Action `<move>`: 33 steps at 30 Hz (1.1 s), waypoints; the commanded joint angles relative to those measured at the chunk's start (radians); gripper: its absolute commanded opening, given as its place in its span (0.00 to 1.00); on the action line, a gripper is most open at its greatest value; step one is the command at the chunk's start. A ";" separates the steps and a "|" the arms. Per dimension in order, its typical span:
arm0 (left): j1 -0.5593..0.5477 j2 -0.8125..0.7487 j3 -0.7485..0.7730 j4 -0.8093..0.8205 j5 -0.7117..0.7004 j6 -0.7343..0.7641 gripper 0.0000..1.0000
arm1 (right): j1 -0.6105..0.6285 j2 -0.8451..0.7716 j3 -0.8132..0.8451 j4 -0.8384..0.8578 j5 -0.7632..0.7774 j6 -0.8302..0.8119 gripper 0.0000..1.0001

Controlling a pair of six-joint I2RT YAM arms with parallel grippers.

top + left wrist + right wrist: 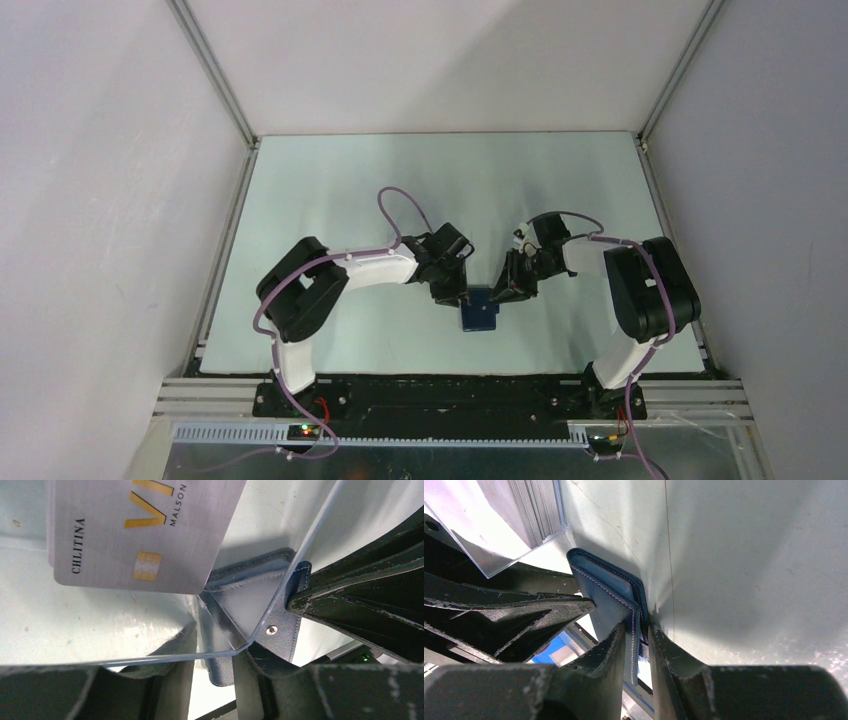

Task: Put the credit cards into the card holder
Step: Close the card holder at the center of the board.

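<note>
The card holder (pixel 480 316) is a dark navy wallet near the table's front middle. My right gripper (pixel 503 292) is shut on one flap of it (pixel 609 590), the flap pinched between the jaws (pixel 640 650). A clear plastic case of cards is in front of my left gripper's fingertips (pixel 212 680). The case's corner touches the holder's open fold (pixel 250 582). A silver printed card (pixel 145 535) with a gold chip shows in the clear case. The clear case also shows in the right wrist view (pixel 484 540). The right fingers (pixel 360 605) grip the holder's snap flap.
The pale green table mat (pixel 400 180) is boxed in by grey walls and aluminium frame posts (pixel 215 70). A black rail (pixel 450 385) runs along the near edge by both arm bases. The two grippers are a hand's width apart over the holder.
</note>
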 commanded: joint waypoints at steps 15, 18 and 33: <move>-0.004 0.135 -0.018 -0.130 -0.073 0.027 0.21 | 0.063 0.002 0.007 -0.148 -0.173 -0.053 0.20; 0.000 0.147 -0.021 -0.138 -0.075 0.024 0.19 | 0.082 0.005 -0.003 -0.175 -0.194 -0.064 0.21; 0.002 0.180 -0.004 -0.148 -0.062 0.033 0.18 | 0.145 -0.031 -0.037 -0.259 -0.056 -0.112 0.40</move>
